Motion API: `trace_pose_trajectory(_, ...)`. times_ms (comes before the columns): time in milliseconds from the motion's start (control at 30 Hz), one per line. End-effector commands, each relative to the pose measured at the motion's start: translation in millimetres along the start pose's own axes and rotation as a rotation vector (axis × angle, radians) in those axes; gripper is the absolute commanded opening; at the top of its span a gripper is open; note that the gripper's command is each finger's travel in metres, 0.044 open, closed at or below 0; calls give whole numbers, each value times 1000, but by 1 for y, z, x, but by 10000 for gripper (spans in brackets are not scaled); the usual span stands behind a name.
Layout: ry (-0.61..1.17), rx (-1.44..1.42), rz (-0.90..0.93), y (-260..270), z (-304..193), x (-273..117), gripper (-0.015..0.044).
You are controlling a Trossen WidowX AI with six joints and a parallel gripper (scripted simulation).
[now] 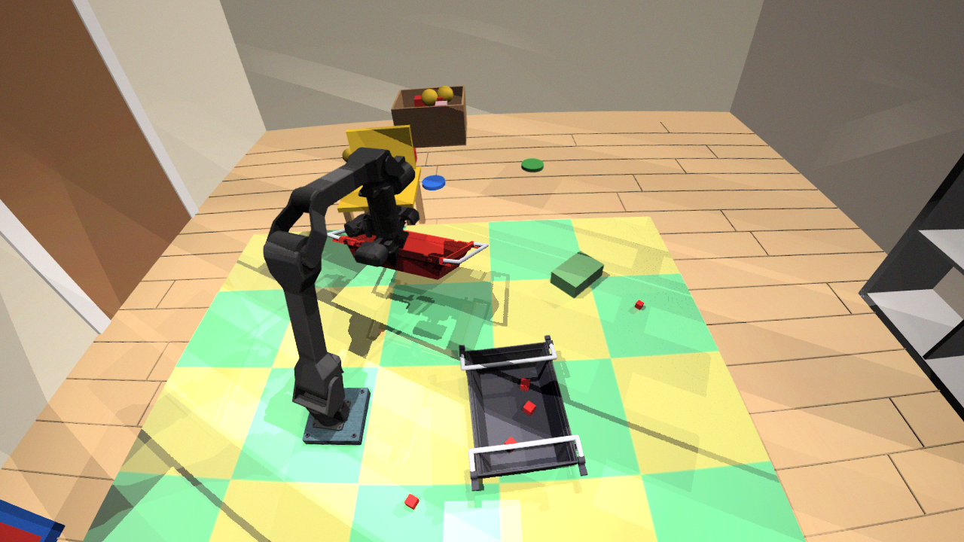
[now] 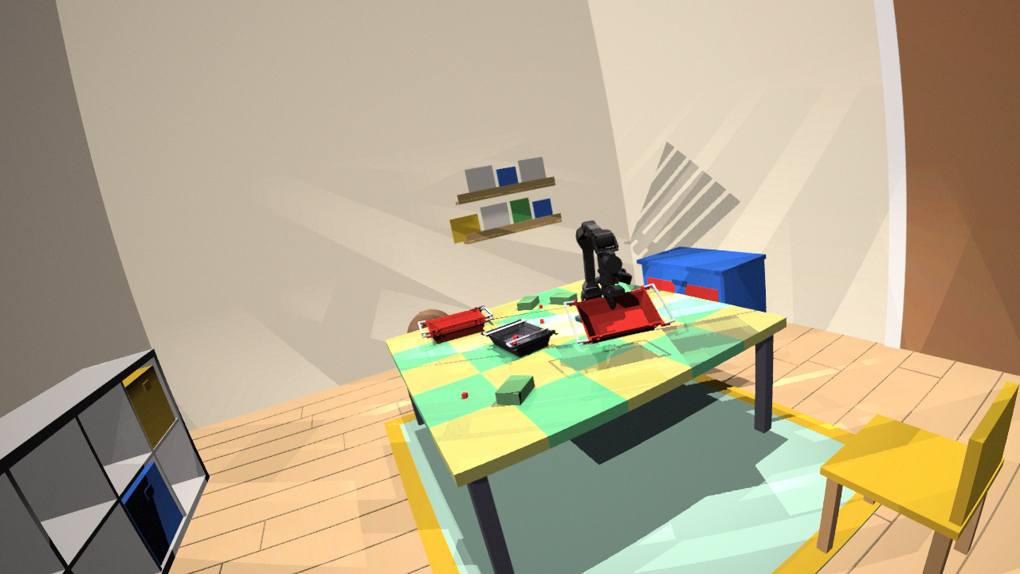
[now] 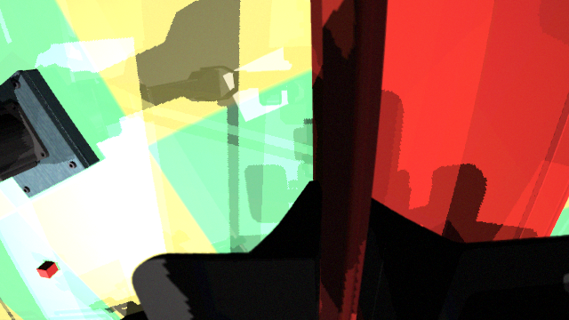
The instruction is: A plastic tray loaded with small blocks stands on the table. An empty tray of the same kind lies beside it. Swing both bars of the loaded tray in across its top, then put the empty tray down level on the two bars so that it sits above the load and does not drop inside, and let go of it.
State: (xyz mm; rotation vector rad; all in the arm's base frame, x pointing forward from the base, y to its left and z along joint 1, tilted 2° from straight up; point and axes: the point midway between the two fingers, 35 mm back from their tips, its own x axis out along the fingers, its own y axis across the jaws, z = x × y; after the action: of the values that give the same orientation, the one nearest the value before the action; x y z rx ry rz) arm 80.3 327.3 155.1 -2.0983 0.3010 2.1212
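The loaded dark tray (image 1: 495,411) (image 2: 523,349) stands on the table. Its far white bar (image 1: 508,361) and near white bar (image 1: 539,443) both lie across its top. Three small red blocks (image 1: 529,406) show inside. My gripper (image 1: 387,251) (image 2: 612,297) (image 3: 324,189) is shut on one long wall of the empty red tray (image 1: 431,252) (image 2: 627,317) (image 3: 444,89). The red tray hangs above the table behind the dark tray, tilted steeply, with its open side facing the exterior camera. Its white bars stick out past its ends. The fingertips are partly hidden in the top and exterior views.
A second red tray (image 2: 456,326) with white bars stands beyond the dark tray. A dark green block (image 1: 577,275) (image 2: 515,389) and a loose red cube (image 1: 639,304) (image 2: 464,395) are on the table. Another red cube (image 1: 411,501) lies near the arm's base (image 1: 360,418). Smaller green blocks (image 2: 527,302) stand farther back.
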Motion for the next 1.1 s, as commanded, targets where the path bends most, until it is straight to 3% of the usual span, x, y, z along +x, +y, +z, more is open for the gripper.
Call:
trace_pose_trajectory(0,-2,-4,-34,0,0,-30,0)
trace_pose_trajectory(1067,-2,-4,-33,2,0,-41,0)
